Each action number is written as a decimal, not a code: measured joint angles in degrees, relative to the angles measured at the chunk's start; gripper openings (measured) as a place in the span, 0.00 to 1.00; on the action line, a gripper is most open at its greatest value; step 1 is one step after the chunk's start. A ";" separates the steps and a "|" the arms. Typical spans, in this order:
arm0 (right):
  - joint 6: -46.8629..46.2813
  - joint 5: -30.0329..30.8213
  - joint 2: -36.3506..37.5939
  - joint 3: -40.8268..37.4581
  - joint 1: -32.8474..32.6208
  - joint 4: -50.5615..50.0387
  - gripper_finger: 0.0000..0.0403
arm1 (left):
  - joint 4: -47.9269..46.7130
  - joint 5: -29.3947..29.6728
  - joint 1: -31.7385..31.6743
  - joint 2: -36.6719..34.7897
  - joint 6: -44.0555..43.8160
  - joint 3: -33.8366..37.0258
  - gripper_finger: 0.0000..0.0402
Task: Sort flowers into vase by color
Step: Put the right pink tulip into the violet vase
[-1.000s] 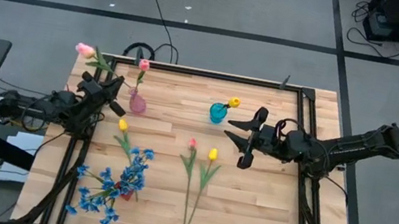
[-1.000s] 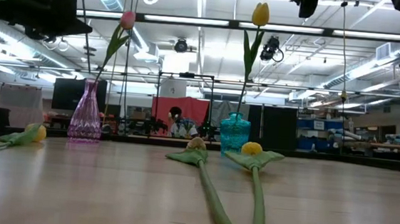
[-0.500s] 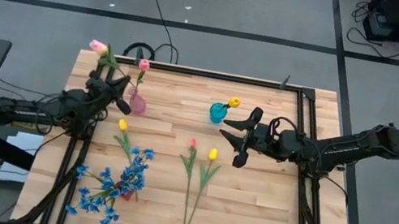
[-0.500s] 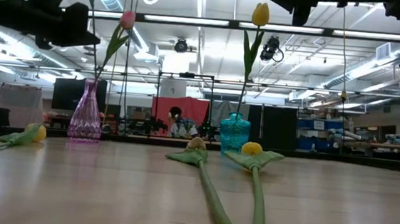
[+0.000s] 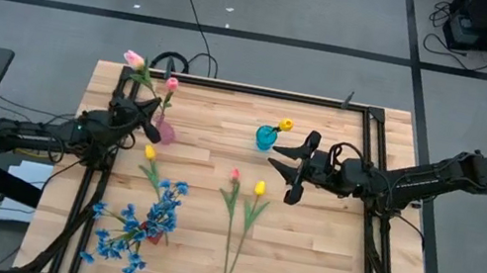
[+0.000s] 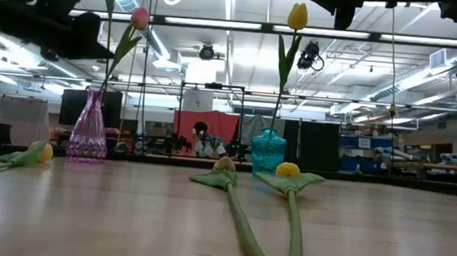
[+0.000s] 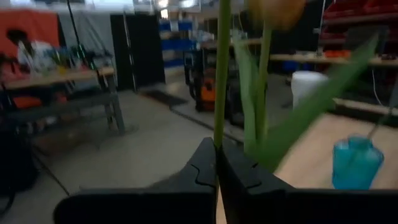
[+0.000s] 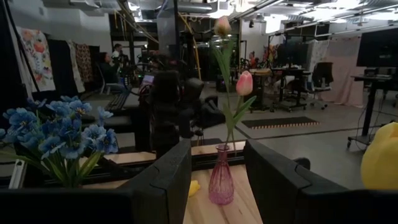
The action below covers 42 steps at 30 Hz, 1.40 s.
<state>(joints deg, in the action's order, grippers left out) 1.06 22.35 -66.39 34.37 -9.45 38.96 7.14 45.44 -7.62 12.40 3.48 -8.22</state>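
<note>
**A:** Since a second ago the pink tulip (image 5: 134,59) held by the left hand (image 5: 140,116) has been shifted a little and lowered, its stem now at the mouth of the pink vase (image 5: 162,129), and the vase itself looks nudged a bit sideways in the low view.

**B:** Yep, the left hand is clamped tight on that stem. One pink tulip (image 5: 172,83) is already stood in the pink vase.

**A:** And the teal vase (image 5: 266,139)?

**B:** One yellow tulip (image 5: 286,124) is in it. The right hand (image 5: 293,173) is hung just beside it, fingers spread, nothing held. Still lying flat: a yellow tulip (image 5: 149,152), the blue sprays (image 5: 142,224), plus a pink (image 5: 235,174) and yellow (image 5: 259,189) pair mid-counter.
</note>
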 joint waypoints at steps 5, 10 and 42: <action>0.00 0.00 0.00 0.00 0.00 -0.01 0.40 | -3.82 0.50 0.00 -0.06 3.35 -5.78 0.01; 0.14 0.00 0.00 0.00 0.00 -0.07 0.40 | -21.33 -1.04 0.13 -0.07 -7.42 -13.54 0.01; 0.57 0.00 0.02 0.02 0.11 -1.03 0.40 | -26.43 -8.69 0.15 -0.02 -12.90 -9.37 0.24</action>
<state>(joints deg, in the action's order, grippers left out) 1.63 22.35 -66.37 34.39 -9.34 37.93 -19.29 36.75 -7.46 12.38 -9.43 -17.58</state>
